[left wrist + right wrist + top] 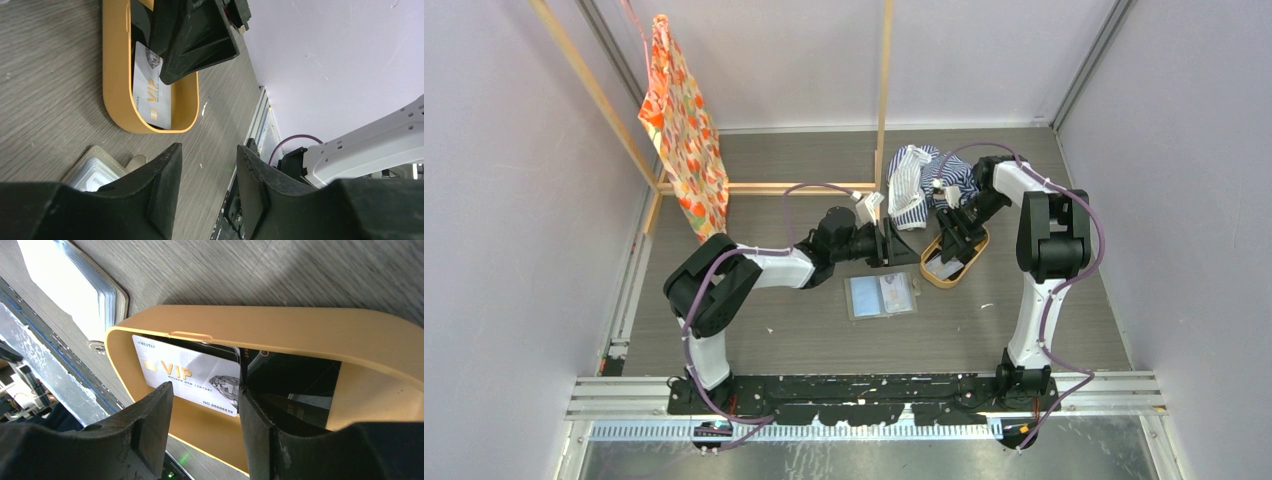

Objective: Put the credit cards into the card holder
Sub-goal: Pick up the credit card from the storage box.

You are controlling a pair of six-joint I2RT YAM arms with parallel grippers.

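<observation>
The grey-taupe card holder [882, 296] lies open on the table with pale cards in its pockets. It also shows in the left wrist view [97, 170] and the right wrist view [75, 285]. A whitish VIP credit card [185, 372] and a black card [295, 405] lie in the oval orange-tan tray [280, 330]. My right gripper [205, 390] is open and reaches down into the tray, jaws on either side of the VIP card's end, gripping nothing. My left gripper [207, 155] is open and empty, above the table between card holder and tray.
The tray [972, 258] sits right of the card holder. A striped cloth [919, 180] lies behind it. A wooden frame [884, 100] with an orange patterned bag [686, 125] stands at the back left. The right gripper [195, 35] hangs close to the right of my left gripper.
</observation>
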